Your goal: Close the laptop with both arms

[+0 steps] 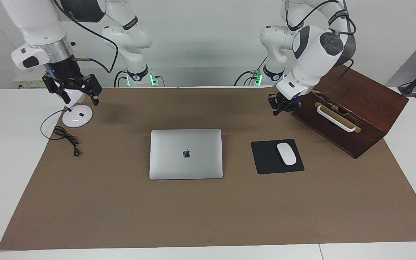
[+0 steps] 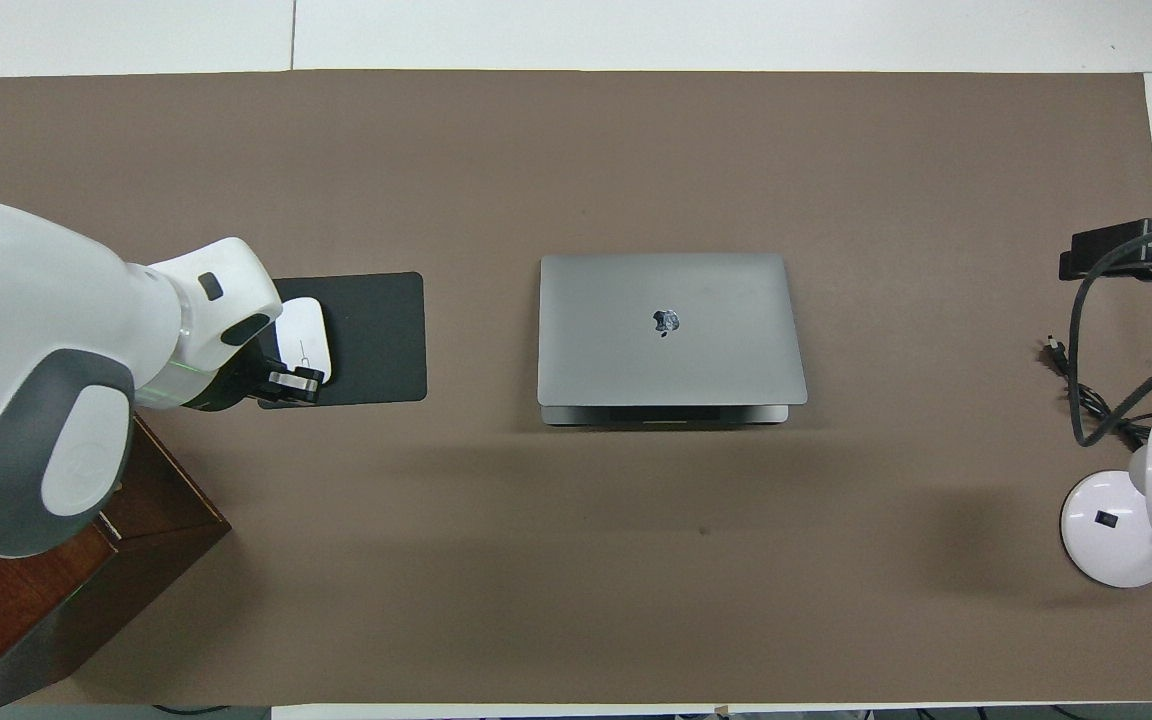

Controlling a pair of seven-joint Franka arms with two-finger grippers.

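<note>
The silver-grey laptop (image 1: 186,154) (image 2: 669,330) lies in the middle of the brown mat with its lid flat down and the dark logo facing up. My left gripper (image 1: 277,110) (image 2: 291,384) hangs shut and empty above the mat beside the wooden box, well away from the laptop toward the left arm's end. My right gripper (image 1: 79,98) (image 2: 1116,245) hangs open and empty beside the white lamp at the right arm's end of the table. Neither gripper touches the laptop.
A dark wooden box (image 1: 352,104) with a white handle stands at the left arm's end. A black mouse pad (image 1: 265,159) with a white mouse (image 1: 286,154) lies beside the laptop. A white lamp base (image 1: 77,116) and a black cable (image 1: 65,137) are at the right arm's end.
</note>
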